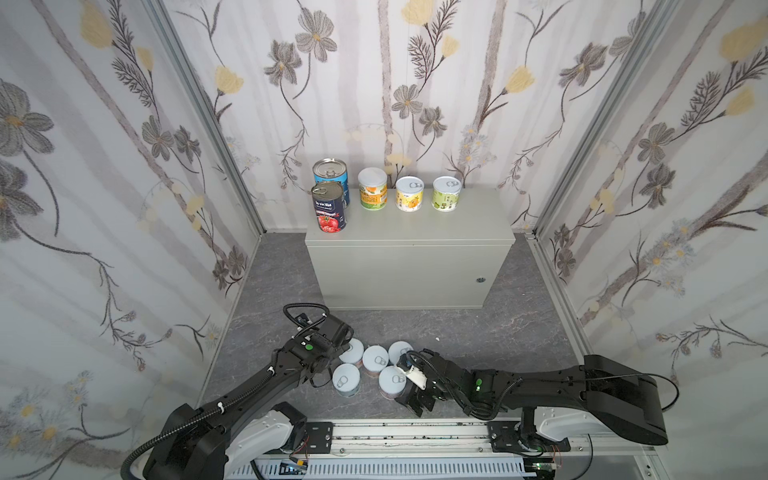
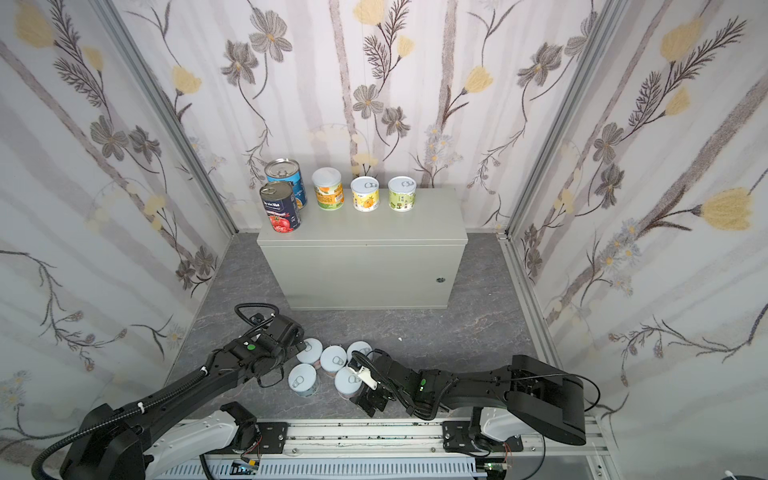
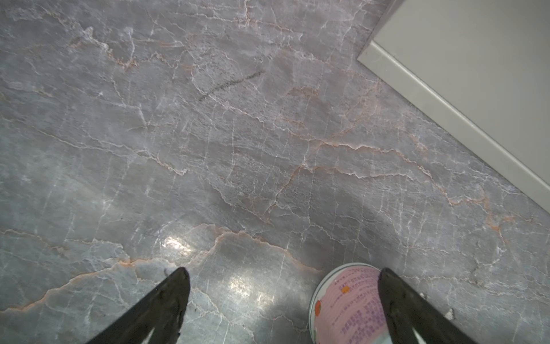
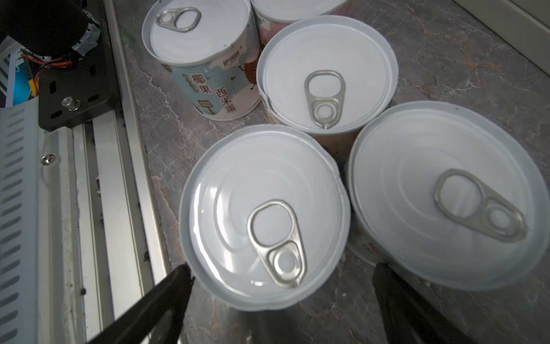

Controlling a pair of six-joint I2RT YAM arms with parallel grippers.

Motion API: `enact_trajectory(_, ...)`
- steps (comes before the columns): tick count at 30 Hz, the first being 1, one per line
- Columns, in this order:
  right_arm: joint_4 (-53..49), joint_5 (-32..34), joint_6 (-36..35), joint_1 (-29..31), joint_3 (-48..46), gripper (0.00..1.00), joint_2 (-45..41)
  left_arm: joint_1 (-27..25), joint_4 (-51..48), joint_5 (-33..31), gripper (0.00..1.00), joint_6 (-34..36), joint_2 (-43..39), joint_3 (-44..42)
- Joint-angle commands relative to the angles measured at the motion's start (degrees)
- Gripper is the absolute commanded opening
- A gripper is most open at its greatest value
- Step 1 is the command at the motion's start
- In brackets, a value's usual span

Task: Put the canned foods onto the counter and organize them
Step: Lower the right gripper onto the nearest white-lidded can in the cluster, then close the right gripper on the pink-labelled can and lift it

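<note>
Both arms reach forward and low. The left hand [image 3: 284, 278] has its fingers spread wide. The right hand [image 4: 282, 269] does too.

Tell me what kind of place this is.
Likely a mock room built as a robot test cell: wallpaper panels in aluminium framing, a metal box as counter, arms on a rail.

navy tomato can [image 1: 329, 206] on the counter [image 1: 409, 232]: white wordmark starts "la s…", rest too blurred to spell. pale-blue can [image 4: 208, 86]: "椰果" and "西米露" in dark print; the small brand line above them is illegible. pink can [image 3: 354, 303]: purple small print, unreadable. orange-label can [image 1: 372, 195]: text too small.
</note>
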Motion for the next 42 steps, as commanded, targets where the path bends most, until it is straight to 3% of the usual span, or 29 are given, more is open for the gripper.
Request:
enact_trajectory(1, 3.49, 4.24, 1.11, -0.59, 0.6, 0.95, 0.73, 0.11, 0.67, -0.8, 1.0, -0.04, 0.26, 0.4)
enact_trajectory(6, 6.77, -1.1, -1.37, -1.62, -0.8, 0.96, 0.65, 0.15, 0.82, -0.45, 1.0, -0.3, 0.85, 0.29)
enact_trajectory(20, 8.4, -2.95, -10.64, -1.96, 4.16, 0.98, 8.14, 0.09, 0.67, 0.09, 1.0, -0.39, 1.45, 0.46)
enact_trajectory(42, 16.07, -6.41, -7.51, -3.96, 3.23, 0.91, 13.17, 0.14, 1.4, 1.22, 1.0, 0.88, 1.49, 0.4)
